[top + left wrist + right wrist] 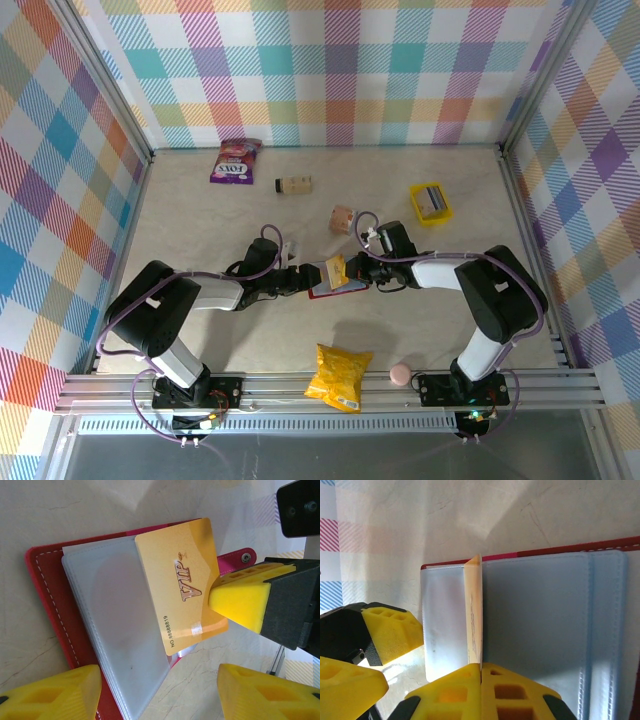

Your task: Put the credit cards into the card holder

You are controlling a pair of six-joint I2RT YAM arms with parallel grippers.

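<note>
The red card holder [47, 605] lies open on the table, its clear sleeves [115, 625] fanned upward. It also appears in the top view [345, 288]. My right gripper [481, 680] is shut on a yellow credit card [475, 610] marked VIP [180, 585]. The card stands edge-down against the sleeves, and I cannot tell if its edge is inside a pocket. My left gripper [160, 695] is open at the holder's near edge. One finger [50, 695] is over the red cover, the other over bare table. In the top view both grippers meet at the holder, left [300, 278] and right [358, 268].
A yellow tray [445, 212] stands at the back right. A purple snack packet [235, 160] and a small beige box [294, 184] lie at the back. A small tan object [343, 218] lies behind the holder. A yellow chip bag [340, 376] and a pink item [400, 374] lie near the front rail.
</note>
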